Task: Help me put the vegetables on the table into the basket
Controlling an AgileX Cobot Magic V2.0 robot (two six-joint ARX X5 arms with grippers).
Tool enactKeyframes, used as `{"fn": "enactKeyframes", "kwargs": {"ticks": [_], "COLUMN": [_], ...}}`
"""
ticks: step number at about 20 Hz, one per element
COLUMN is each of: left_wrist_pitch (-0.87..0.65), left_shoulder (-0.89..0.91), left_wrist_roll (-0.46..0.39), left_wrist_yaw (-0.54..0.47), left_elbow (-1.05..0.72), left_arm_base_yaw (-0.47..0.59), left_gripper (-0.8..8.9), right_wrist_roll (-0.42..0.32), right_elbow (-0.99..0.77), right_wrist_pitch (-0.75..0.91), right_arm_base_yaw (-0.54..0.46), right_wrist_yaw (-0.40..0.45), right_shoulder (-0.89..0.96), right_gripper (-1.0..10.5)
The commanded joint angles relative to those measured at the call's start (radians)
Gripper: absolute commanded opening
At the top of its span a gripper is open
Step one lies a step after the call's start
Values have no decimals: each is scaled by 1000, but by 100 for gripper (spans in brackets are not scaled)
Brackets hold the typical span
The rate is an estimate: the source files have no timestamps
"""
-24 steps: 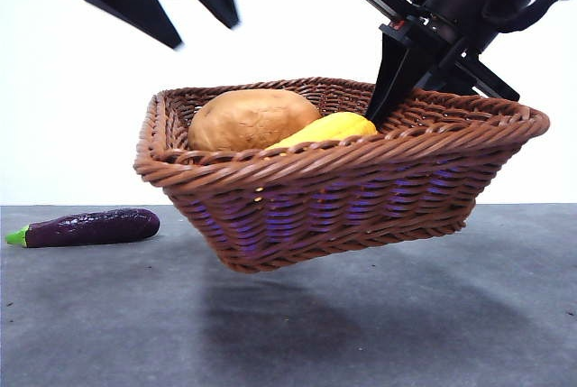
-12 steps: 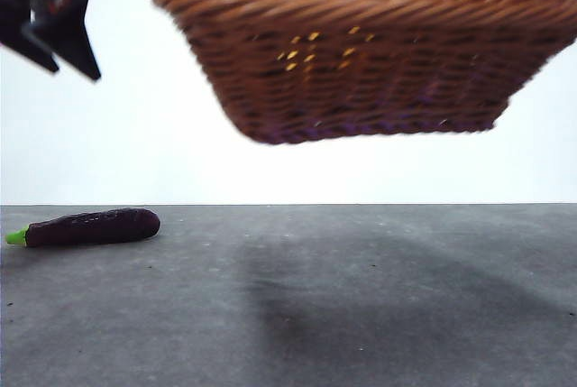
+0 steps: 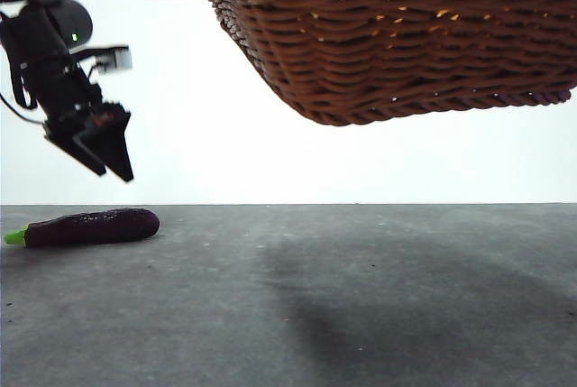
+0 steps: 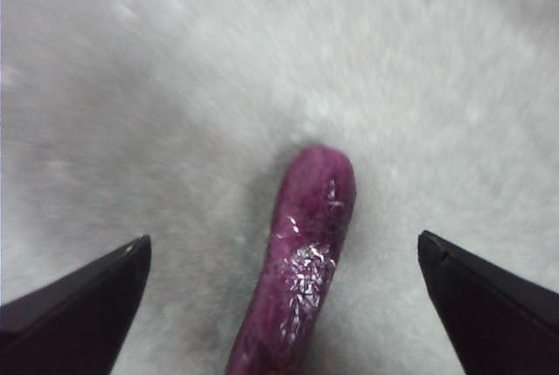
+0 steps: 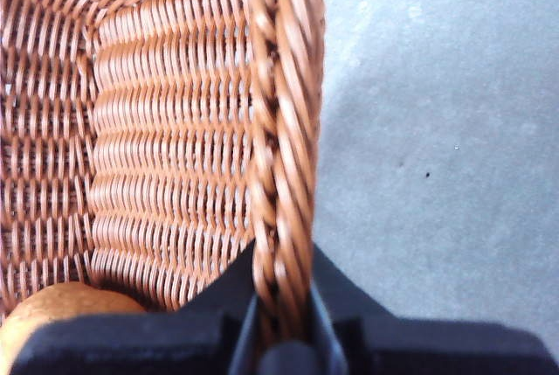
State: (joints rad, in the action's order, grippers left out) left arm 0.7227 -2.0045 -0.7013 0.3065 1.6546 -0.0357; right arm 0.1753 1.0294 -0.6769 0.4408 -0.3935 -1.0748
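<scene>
Grey table [image 3: 361, 315] bears eggplant [image 3: 90, 226] under spread left gripper [image 3: 104, 148]; right gripper [image 5: 281, 340] pinches basket [image 3: 397, 35], top cropped.

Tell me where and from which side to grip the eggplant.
Grip the eggplant across its slim middle, coming straight down from above. It lies flat on the table, and the left gripper hangs open above it, one jaw to either side.
</scene>
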Motion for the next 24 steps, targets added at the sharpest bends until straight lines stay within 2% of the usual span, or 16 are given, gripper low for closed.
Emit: {"fn": "enactKeyframes", "kwargs": {"ticks": [1, 6, 7, 11, 15, 18, 20, 24], "left_wrist_pitch": [-14, -39, -43, -37, -27, 15, 32, 111], "left_shoulder": [-68, -150, -151, -152, -143, -77, 12, 269], "left_wrist_roll": [-36, -34, -32, -10, 76, 80, 80, 58], "left_wrist_yaw": [7, 7, 6, 4, 8, 8, 25, 121], "left_elbow": [-1, -1, -1, -1, -1, -1, -1, -1], "left_arm_base_yaw": [3, 2, 2, 2, 2, 3, 3, -12], "left_gripper": [533, 526, 454, -13, -8, -6, -6, -6], "right_wrist_roll": [12, 11, 11, 12, 13, 14, 14, 14], "right_elbow": [10, 10, 10, 10, 10, 10, 10, 10], "right_wrist_pitch": [1, -17, -17, -13, -13, -13, -13, 37], "right_arm_base_yaw": [2, 2, 2, 2, 2, 2, 2, 2], "right_wrist_yaw": [-23, -25, -24, -19, 6, 18, 20, 16], "right_shoulder": [6, 6, 6, 6, 5, -17, -59, -201], "right_gripper": [-12, -12, -12, -12, -12, -12, -12, -12]}}
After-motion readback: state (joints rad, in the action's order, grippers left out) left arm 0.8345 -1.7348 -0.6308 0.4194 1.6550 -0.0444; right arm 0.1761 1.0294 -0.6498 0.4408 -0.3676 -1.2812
